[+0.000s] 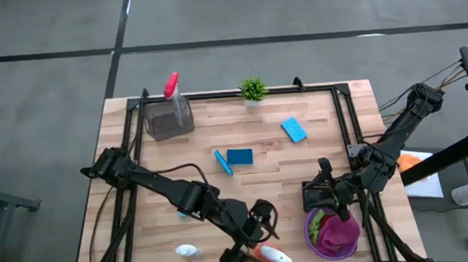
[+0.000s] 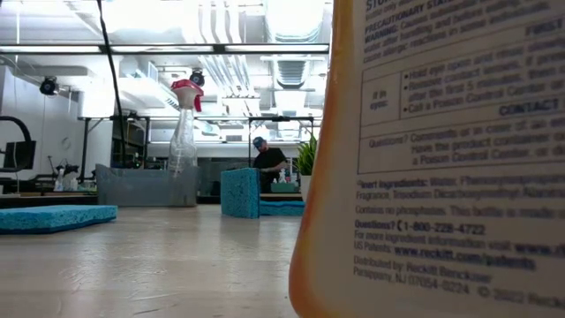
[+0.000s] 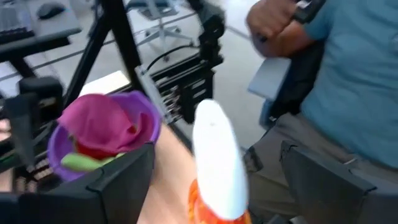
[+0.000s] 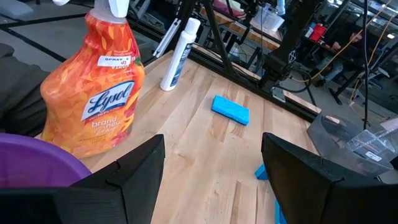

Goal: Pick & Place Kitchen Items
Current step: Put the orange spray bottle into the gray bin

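An orange spray bottle with a white top stands upright at the table's near edge; it also shows in the right wrist view and fills the low view. My left gripper is open, and its fingers stand on either side of the bottle's white top without touching it. My right gripper is open and empty above the far rim of a purple bowl. The bowl holds magenta and green cloths. A white bottle stands near the front left.
Three blue sponges lie mid-table. A red-topped clear spray bottle stands by a grey container at the far left, near a small green plant. A person sits beyond the near edge.
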